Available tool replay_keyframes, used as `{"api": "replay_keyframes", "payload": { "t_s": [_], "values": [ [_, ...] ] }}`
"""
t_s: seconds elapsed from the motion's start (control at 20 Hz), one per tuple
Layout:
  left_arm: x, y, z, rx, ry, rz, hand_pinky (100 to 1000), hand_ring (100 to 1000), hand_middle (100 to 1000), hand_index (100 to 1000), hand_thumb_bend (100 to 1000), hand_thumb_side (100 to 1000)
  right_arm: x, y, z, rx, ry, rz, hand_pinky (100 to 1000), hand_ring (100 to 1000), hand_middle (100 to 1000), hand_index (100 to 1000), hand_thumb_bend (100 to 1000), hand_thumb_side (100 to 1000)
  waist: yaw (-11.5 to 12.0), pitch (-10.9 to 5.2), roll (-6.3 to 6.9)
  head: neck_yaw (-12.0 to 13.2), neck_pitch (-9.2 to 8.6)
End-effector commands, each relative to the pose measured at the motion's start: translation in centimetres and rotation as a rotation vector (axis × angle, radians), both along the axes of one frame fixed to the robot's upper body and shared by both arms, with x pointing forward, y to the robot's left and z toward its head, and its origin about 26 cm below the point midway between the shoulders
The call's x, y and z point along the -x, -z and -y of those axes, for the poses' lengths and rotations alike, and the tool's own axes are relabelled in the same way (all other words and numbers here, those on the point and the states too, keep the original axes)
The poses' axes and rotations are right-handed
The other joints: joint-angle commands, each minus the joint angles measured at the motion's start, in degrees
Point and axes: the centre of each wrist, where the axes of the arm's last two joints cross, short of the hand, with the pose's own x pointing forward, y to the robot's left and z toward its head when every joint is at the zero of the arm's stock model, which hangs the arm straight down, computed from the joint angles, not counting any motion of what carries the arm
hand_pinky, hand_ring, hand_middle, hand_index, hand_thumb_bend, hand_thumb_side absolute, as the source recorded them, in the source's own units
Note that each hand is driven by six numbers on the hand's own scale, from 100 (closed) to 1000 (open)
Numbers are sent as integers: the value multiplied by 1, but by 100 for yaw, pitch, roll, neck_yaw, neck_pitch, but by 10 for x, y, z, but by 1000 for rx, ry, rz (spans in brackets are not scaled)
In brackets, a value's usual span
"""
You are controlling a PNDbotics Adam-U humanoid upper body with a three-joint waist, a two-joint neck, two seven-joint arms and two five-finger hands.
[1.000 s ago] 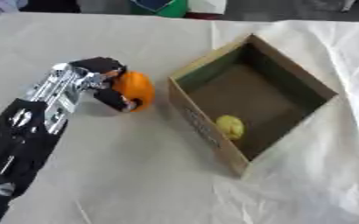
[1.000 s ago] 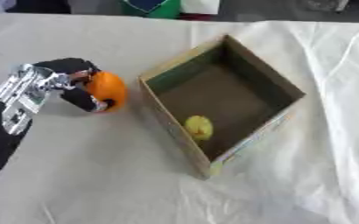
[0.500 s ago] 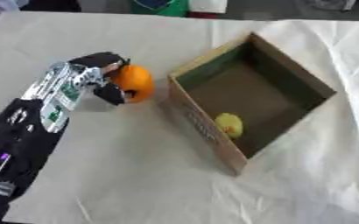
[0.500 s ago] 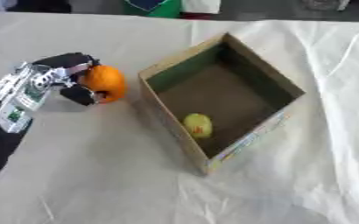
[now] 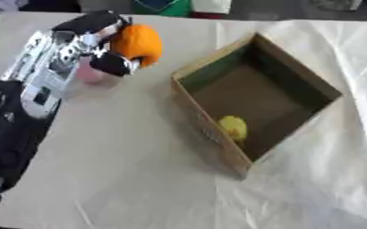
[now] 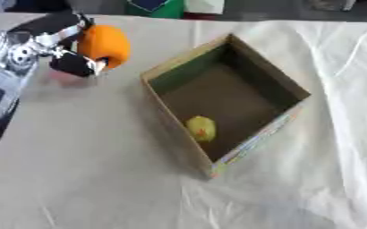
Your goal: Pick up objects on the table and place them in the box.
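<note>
The left hand [image 5: 85, 49] had its fingers curled around the orange [image 5: 137, 42], held left of the cardboard box [image 5: 210, 129]. It should clear the near wall before releasing beside the 1 yellow fruit [image 5: 233, 126].

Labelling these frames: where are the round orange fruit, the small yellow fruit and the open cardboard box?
Round orange fruit [image 5: 139, 42], left eye view, its front.
Small yellow fruit [image 5: 233, 127], left eye view, its middle.
Open cardboard box [image 6: 188, 60], right eye view, far-left rim.

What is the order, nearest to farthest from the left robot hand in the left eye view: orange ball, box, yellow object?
1. Orange ball, held in the left robot hand.
2. Box, to its right.
3. Yellow object, inside the box near its front wall.
</note>
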Motion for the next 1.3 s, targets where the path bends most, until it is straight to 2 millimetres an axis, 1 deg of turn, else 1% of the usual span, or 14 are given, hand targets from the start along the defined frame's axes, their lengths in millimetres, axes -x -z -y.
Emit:
{"api": "replay_keyframes", "payload": {
  "t_s": [0.05,0.2,0.3,0.45,0.6,0.7,0.9,1.05,1.3],
  "values": [
    [18,-29,8,8,16,150,286,496,472,598,100,314,4,-11,2,22,6,37,737,588,464,654,100,389,-21,-144,5,7,-24],
    [29,-40,25,33,35,262,280,491,467,594,100,320,4,-12,1,22,-1,42,736,589,465,654,100,389,-51,-147,4,42,-28],
    [34,-40,38,57,62,315,275,488,463,589,100,325,4,-13,-1,21,-8,47,736,589,465,654,100,390,-78,-144,1,78,-16],
    [39,-33,58,75,114,361,275,490,465,590,100,330,3,-16,-4,24,-24,56,735,590,466,654,100,380,-103,-134,1,133,17],
    [43,-21,82,58,176,392,280,495,470,593,100,328,2,-18,-8,25,-46,65,736,590,466,654,100,393,-120,-114,9,190,36],
    [43,-13,93,32,195,404,284,499,473,595,100,323,2,-20,-10,25,-57,70,736,590,466,654,100,394,-134,-98,14,223,40],
    [39,1,109,-12,216,386,286,502,486,597,100,308,1,-21,-12,20,-69,73,738,590,465,654,100,397,-171,-57,34,262,1],
    [35,12,116,-34,230,358,289,504,485,600,100,286,1,-21,-13,17,-72,74,738,590,465,654,100,397,-186,-30,47,267,-25],
    [33,27,124,-56,261,307,298,512,488,605,100,250,1,-21,-14,16,-74,74,738,590,465,653,100,398,-195,-10,62,268,1]
  ]
}}
